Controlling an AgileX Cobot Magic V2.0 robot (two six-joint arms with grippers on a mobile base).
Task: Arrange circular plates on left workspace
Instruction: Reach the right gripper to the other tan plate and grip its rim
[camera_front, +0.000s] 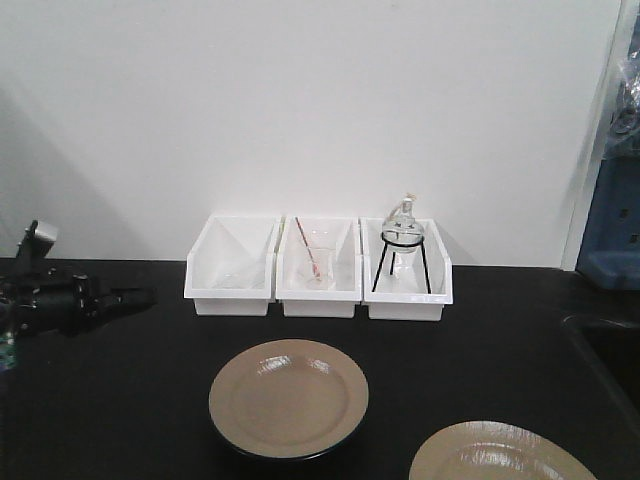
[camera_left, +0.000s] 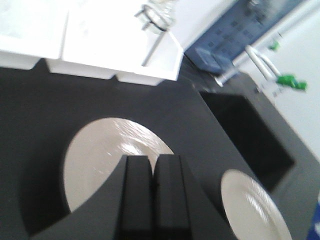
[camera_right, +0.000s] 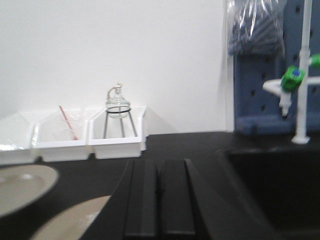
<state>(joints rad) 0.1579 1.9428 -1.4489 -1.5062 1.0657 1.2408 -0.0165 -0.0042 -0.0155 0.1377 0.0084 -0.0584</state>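
Note:
Two tan circular plates lie flat on the black countertop (camera_front: 120, 400). One plate (camera_front: 288, 397) sits in front of the white bins; the other plate (camera_front: 500, 455) is at the front right, cut by the frame edge. My left gripper (camera_front: 146, 295) hovers at the far left, apart from both plates, pointing right. In the left wrist view the left gripper (camera_left: 154, 158) is shut and empty, pointing toward the near plate (camera_left: 105, 155), with the second plate (camera_left: 255, 207) to its right. My right gripper (camera_right: 159, 162) is shut and empty, beside the front plate (camera_right: 75, 222); the other plate (camera_right: 20, 187) lies further left.
Three white bins stand in a row by the wall: an almost empty one (camera_front: 232, 266), one with a glass and a red rod (camera_front: 318, 266), one with a flask on a black tripod (camera_front: 405, 268). A recessed sink (camera_front: 610, 350) lies at the right, with a tap (camera_right: 302, 75) behind it.

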